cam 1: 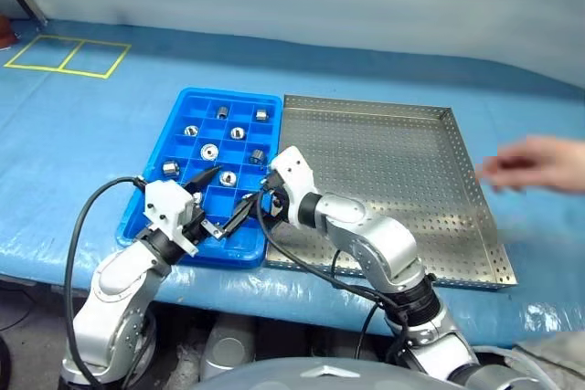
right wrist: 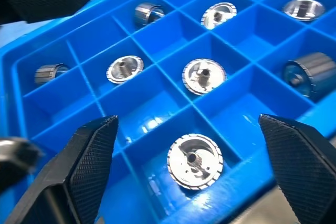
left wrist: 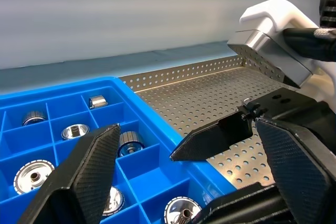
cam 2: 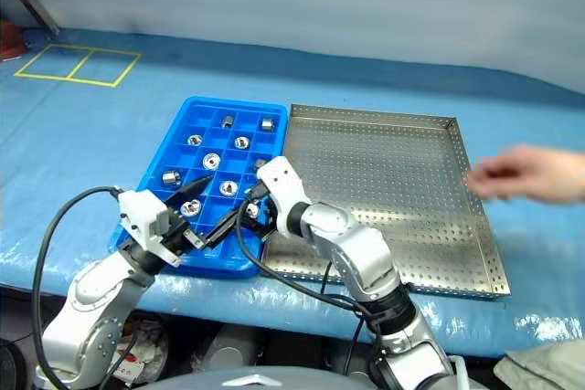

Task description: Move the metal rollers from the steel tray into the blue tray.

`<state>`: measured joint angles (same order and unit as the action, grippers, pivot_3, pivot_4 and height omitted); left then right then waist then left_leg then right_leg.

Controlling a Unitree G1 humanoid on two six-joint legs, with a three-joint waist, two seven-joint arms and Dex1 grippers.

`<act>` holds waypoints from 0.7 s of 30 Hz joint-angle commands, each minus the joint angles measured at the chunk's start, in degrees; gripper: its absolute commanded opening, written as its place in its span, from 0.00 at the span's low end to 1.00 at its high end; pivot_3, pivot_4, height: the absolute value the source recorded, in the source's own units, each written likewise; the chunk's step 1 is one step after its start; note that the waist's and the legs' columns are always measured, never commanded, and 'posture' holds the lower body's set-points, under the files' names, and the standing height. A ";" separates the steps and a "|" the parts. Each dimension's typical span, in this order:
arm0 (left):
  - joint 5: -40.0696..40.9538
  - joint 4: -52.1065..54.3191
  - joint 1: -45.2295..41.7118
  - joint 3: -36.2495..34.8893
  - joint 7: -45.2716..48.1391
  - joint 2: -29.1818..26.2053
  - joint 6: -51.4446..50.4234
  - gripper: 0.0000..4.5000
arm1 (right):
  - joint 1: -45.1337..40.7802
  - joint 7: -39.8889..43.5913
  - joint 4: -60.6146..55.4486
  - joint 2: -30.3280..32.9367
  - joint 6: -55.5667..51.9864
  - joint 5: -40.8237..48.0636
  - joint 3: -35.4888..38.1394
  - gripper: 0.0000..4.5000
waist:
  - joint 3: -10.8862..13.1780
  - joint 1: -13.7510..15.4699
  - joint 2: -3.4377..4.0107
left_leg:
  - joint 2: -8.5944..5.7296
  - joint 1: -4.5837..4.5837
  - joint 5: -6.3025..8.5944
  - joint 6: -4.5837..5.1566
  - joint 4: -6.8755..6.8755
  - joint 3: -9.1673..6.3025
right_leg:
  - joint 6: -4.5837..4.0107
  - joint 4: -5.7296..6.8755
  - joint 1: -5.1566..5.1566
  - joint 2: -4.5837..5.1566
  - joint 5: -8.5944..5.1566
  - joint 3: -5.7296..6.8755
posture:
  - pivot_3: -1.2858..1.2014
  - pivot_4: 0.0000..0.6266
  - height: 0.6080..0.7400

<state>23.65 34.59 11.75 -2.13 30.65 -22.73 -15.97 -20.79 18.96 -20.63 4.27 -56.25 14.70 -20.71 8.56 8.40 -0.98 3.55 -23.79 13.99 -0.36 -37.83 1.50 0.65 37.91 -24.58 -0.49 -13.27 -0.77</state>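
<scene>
Left eye view: showing steel tray [cam 1: 393, 180] bare, metal rollers [cam 1: 209, 151] sitting in blue tray [cam 1: 151, 198] compartments; right gripper [right wrist: 191, 174] and left gripper [cam 1: 215, 203] both gaping wide, gripping nothing; looking nearly finished.

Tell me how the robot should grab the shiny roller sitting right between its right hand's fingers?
Probably from straight above, pinching the ribbed outer rim. That metal roller lies flat, hollow centre up, in a compartment of the blue tray, so the walls block any sideways reach. The right hand is open around it.
</scene>
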 commanded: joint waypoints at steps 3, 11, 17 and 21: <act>1.86 -0.20 -2.17 1.30 2.64 -0.80 -0.62 1.00 | 4.49 -2.29 -10.29 1.85 -1.28 0.97 4.65 0.99 | 0.01 -0.89 0.01 | 0.01 -0.02 0.00 0.00 0.04 -0.01 | 0.00 -0.04 -0.01 -0.01 0.00 0.00 | 0.63 0.24 1.00; 1.82 -3.52 -5.64 4.43 6.71 -2.40 -1.41 1.00 | 12.63 -6.07 -20.00 5.45 -5.94 0.88 9.70 0.99 | 0.01 -3.48 0.01 | 0.01 0.01 0.00 0.00 0.07 -0.01 | -0.01 -0.01 0.00 -0.02 -0.05 -0.01 | 0.59 0.24 1.00; 2.01 -5.45 -7.80 6.43 9.53 -3.21 -1.86 1.00 | 18.63 -8.24 -24.28 7.34 -8.13 0.38 14.31 0.99 | 0.01 -4.81 -0.01 | 0.00 0.02 0.00 0.00 0.08 0.03 | 0.00 -0.02 -0.01 -0.01 -0.04 -0.07 | 0.57 0.24 1.00; 0.57 -6.94 -9.23 8.62 11.55 -4.28 -1.71 1.00 | 21.85 -9.91 -25.77 7.09 -8.79 0.27 16.10 0.99 | 0.00 -5.66 0.00 | 0.01 0.04 0.00 0.00 0.06 0.03 | 0.00 0.02 0.00 -0.03 -0.04 -0.08 | 0.56 0.24 1.00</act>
<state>24.77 27.37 3.30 5.64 41.20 -26.77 -18.23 0.38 9.81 -43.43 11.43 -65.04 14.79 -5.68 8.56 2.74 -0.98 3.56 -23.74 13.99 -0.37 -37.78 1.54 0.65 37.94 -24.58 -0.52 -13.32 -0.87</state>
